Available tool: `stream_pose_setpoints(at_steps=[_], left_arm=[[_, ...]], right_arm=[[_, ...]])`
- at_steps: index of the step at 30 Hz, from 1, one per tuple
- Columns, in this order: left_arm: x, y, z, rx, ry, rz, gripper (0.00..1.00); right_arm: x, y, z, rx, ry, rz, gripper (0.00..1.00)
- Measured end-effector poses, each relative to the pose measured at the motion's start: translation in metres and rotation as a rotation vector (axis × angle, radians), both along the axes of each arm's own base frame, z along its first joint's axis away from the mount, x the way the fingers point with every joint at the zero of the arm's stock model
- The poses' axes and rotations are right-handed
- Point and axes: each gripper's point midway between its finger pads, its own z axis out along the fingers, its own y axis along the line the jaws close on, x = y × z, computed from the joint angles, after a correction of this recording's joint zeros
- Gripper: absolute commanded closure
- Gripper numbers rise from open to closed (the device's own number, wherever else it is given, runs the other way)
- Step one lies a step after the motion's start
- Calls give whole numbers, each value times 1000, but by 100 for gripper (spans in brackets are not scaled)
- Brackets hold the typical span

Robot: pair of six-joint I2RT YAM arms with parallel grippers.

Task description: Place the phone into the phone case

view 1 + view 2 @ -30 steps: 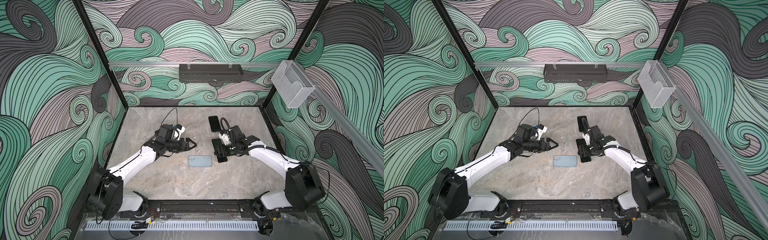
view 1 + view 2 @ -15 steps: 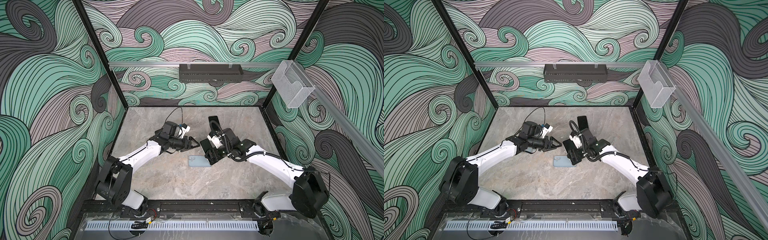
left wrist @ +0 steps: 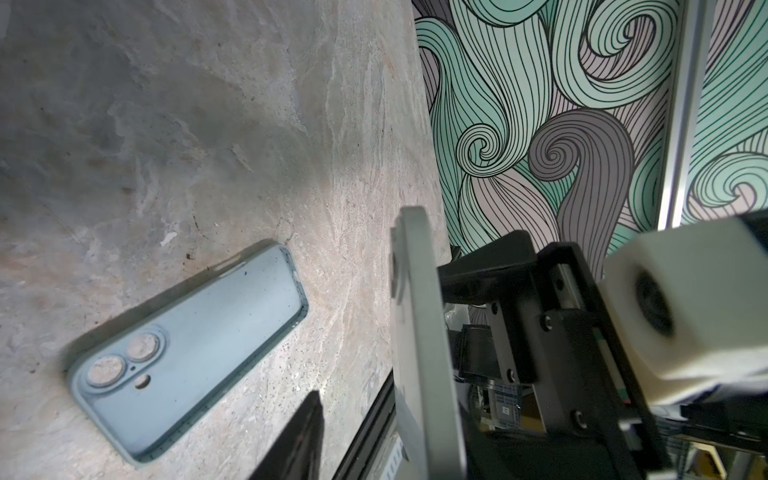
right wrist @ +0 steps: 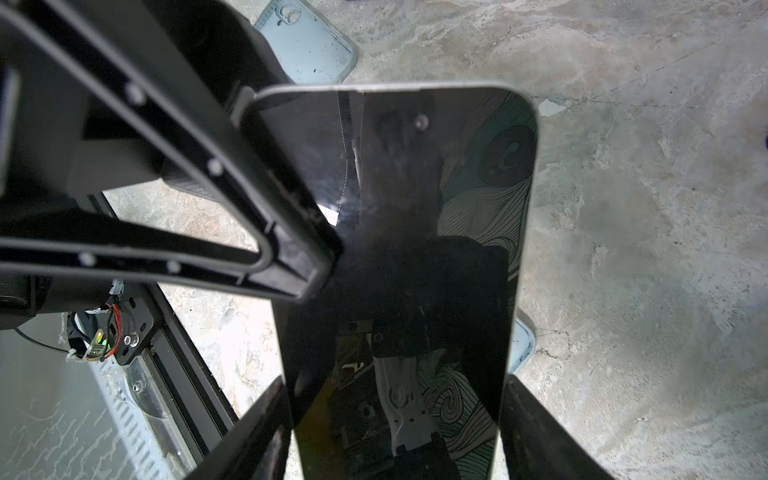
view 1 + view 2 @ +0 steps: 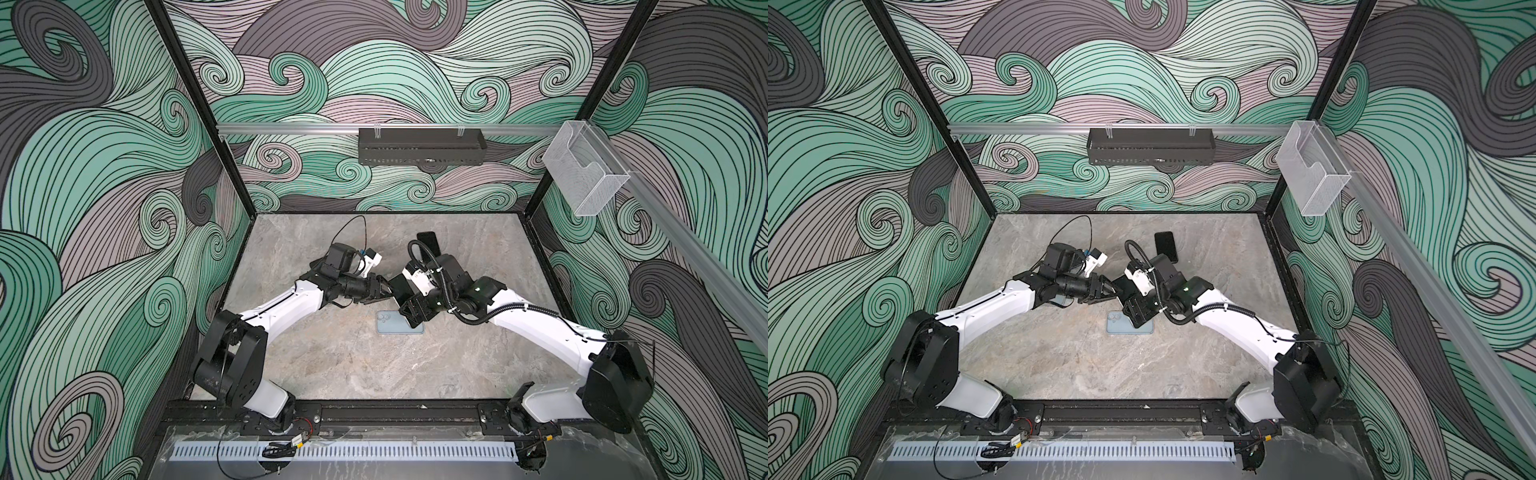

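The light blue phone case (image 5: 390, 329) (image 5: 1116, 329) lies flat and hollow side up on the stone table; the left wrist view also shows the case (image 3: 199, 345). Just above it, my right gripper (image 5: 409, 302) (image 4: 395, 436) is shut on the phone (image 5: 400, 286) (image 4: 415, 208), clamping its long sides, dark screen towards the wrist camera. My left gripper (image 5: 384, 291) (image 5: 1111, 291) straddles the phone's free end. One of its fingers (image 4: 266, 241) lies at the screen. In the left wrist view a finger (image 3: 299, 440) stands a gap away from the phone's grey edge (image 3: 419, 332).
A second dark phone (image 5: 428, 243) (image 5: 1165, 246) lies on the table behind the right arm. A black tray (image 5: 419, 145) hangs on the back rail and a clear box (image 5: 586, 174) on the right rail. A black rail runs along the table's front edge.
The right arm has carried the phone left and forward, over the case. The left gripper has moved right to the phone's free end, and its jaws have narrowed.
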Motion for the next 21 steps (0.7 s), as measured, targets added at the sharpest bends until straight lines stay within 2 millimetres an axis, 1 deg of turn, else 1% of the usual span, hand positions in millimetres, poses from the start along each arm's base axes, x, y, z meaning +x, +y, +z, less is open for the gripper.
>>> stream_pose_setpoints(at_steps=[2, 6, 7, 9, 11, 13, 15, 16, 17, 18, 19, 21], left_arm=[[-1, 0, 1, -4, 6, -2, 69], [-2, -1, 1, -7, 12, -6, 80], [-2, 0, 0, -6, 16, -4, 83], [-2, 0, 0, -4, 18, -2, 85], [0, 2, 0, -3, 15, 6, 91], [1, 2, 0, -1, 16, 9, 94], [1, 2, 0, -1, 17, 11, 98], [1, 2, 0, -2, 18, 12, 100], [1, 2, 0, -2, 18, 13, 100], [2, 2, 0, -2, 19, 14, 100], [2, 2, 0, -2, 20, 15, 100], [2, 2, 0, -1, 19, 18, 100]], right_arm=[[0, 2, -4, -9, 5, 3, 85], [-1, 5, -14, -30, 18, 15, 84], [0, 5, -15, -33, 17, 16, 84], [2, 7, -13, -34, 8, 17, 84], [4, 7, -11, -33, 0, 17, 84], [4, 7, -11, -34, -3, 16, 83], [4, 7, -11, -35, -5, 14, 80], [5, 7, -11, -35, -5, 14, 75], [5, 7, -11, -35, -6, 14, 67], [5, 7, -11, -36, -6, 14, 57], [5, 7, -11, -36, -6, 13, 50], [5, 7, -11, -36, -8, 12, 32]])
